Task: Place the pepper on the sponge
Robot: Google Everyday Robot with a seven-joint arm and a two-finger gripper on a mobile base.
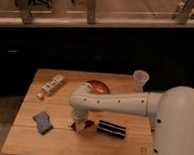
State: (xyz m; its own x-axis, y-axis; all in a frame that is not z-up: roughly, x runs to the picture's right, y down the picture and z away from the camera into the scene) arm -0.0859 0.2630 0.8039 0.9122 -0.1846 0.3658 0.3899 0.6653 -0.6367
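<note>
My gripper (80,125) hangs low over the wooden table (60,144), just left of its middle, at the end of the white arm (124,103) that reaches in from the right. It is shut on the small dark red pepper (88,124), which shows at the gripper's right side, close to the tabletop. The blue-grey sponge (43,122) lies flat on the table to the left of the gripper, a short gap away and untouched.
A black ribbed block (111,129) lies just right of the gripper. An orange-brown bowl (98,86) sits behind the arm, a white cup (140,80) at the back right, and a light packet (52,85) at the back left.
</note>
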